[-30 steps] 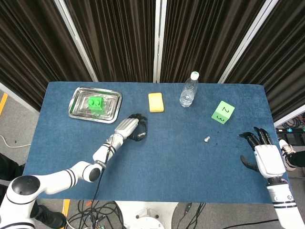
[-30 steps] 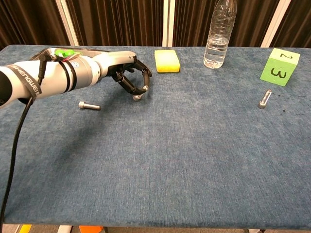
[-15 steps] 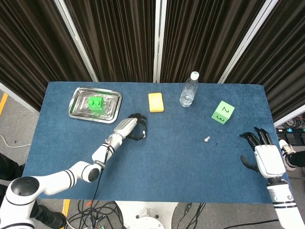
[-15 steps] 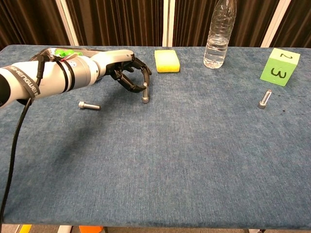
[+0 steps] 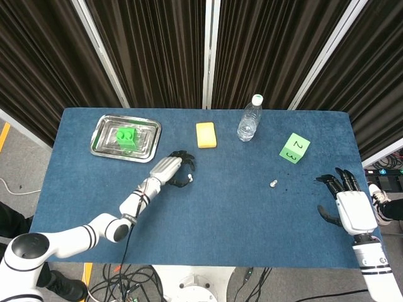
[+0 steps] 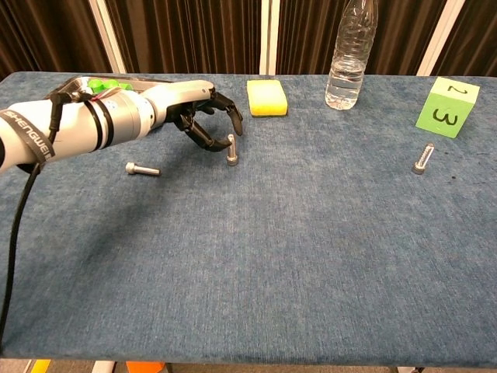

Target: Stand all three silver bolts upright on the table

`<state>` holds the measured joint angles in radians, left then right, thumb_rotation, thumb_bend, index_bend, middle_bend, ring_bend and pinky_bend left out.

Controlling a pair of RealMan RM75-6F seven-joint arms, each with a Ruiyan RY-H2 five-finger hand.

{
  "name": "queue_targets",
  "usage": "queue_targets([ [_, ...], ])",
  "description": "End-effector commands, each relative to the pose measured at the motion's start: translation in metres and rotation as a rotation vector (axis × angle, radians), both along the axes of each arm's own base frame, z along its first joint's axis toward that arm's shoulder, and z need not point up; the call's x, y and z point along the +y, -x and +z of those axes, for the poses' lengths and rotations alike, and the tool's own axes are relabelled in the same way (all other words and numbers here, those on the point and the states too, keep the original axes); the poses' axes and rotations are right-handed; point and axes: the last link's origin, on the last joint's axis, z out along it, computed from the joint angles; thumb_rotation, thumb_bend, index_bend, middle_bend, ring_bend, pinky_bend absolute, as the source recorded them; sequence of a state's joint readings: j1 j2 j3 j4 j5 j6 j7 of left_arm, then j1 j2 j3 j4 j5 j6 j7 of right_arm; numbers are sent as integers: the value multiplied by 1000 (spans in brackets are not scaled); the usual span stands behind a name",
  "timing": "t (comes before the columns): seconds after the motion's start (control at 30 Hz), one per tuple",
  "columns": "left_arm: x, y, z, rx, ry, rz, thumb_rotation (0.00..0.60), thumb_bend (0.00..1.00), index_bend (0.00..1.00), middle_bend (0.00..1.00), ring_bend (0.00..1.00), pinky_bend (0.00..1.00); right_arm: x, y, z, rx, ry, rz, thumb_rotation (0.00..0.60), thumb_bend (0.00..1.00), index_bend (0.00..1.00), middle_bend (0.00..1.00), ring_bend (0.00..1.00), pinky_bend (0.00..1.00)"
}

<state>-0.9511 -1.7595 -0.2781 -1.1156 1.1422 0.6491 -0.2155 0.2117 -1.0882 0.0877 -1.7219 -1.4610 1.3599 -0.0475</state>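
1. Since a second ago the left hand [image 6: 203,118] has been drawing back from the bolt it was carrying; that upright bolt [image 6: 231,151] is now standing on its head on the blue table [image 6: 311,256], where earlier it was tilted inside the fingers.
2. The left hand is now hovering just beside this bolt, at about ten o'clock from it in the chest view, fingers curled loosely around empty space; whether a fingertip is still brushing the shaft I cannot tell.
3. From the head view the same hand [image 5: 171,168] is sitting at about nine o'clock of the standing bolt [image 5: 189,178], close by.
4. A second bolt [image 6: 142,169] is lying flat on the cloth, at roughly eight o'clock from the left hand and under the forearm, well apart from the fingers.
5. A third bolt [image 6: 422,158] is standing on its head far over at three o'clock, just below the green numbered block [image 6: 447,107], untouched.
6. The right hand [image 5: 347,200] is resting at the table's far right edge, fingers spread apart and holding nothing, well apart from the third bolt at its ten o'clock.
7. Along the back edge are sitting a metal tray [image 5: 104,146] with a green piece inside, a yellow sponge [image 6: 267,96] and a water bottle [image 6: 351,54].
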Motion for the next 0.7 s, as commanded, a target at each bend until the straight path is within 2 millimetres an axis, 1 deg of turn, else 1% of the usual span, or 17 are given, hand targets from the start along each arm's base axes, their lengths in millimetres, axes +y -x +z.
queue_targets([
  [0.03, -1, 2, 5, 18, -25, -28, 600, 376, 317, 151, 10, 0, 0, 0, 0, 1, 0, 0, 600, 199, 225, 207, 0, 0],
  [0.13, -3, 9, 19, 51, -73, -69, 600, 375, 316, 150, 10, 0, 0, -1, 0, 0, -3, 5, 600, 199, 225, 207, 0, 0],
  [0.23, -10, 27, 41, 109, -136, -100, 600, 375, 342, 150, 10, 0, -2, -2, 1, -3, -6, 17, 600, 199, 225, 206, 0, 0],
  [0.4, -27, 53, 66, 196, -211, -101, 600, 371, 405, 150, 10, 0, -3, -4, -1, -6, -17, 33, 600, 199, 225, 206, 0, 0],
  [0.47, -36, 62, 70, 228, -221, -89, 600, 368, 428, 150, 10, 0, -3, -4, -2, -8, -18, 37, 600, 199, 225, 205, 0, 0],
  [0.53, -43, 67, 70, 262, -231, -86, 600, 367, 447, 150, 10, 0, -3, -4, -2, -9, -18, 39, 600, 199, 225, 205, 0, 0],
  [0.6, -49, 71, 66, 314, -243, -97, 600, 358, 456, 150, 10, 0, -2, -5, -3, -10, -19, 42, 600, 199, 225, 205, 0, 0],
  [0.7, -55, 71, 56, 360, -253, -105, 600, 337, 462, 150, 10, 0, -1, -5, -2, -9, -19, 45, 600, 199, 225, 205, 0, 0],
])
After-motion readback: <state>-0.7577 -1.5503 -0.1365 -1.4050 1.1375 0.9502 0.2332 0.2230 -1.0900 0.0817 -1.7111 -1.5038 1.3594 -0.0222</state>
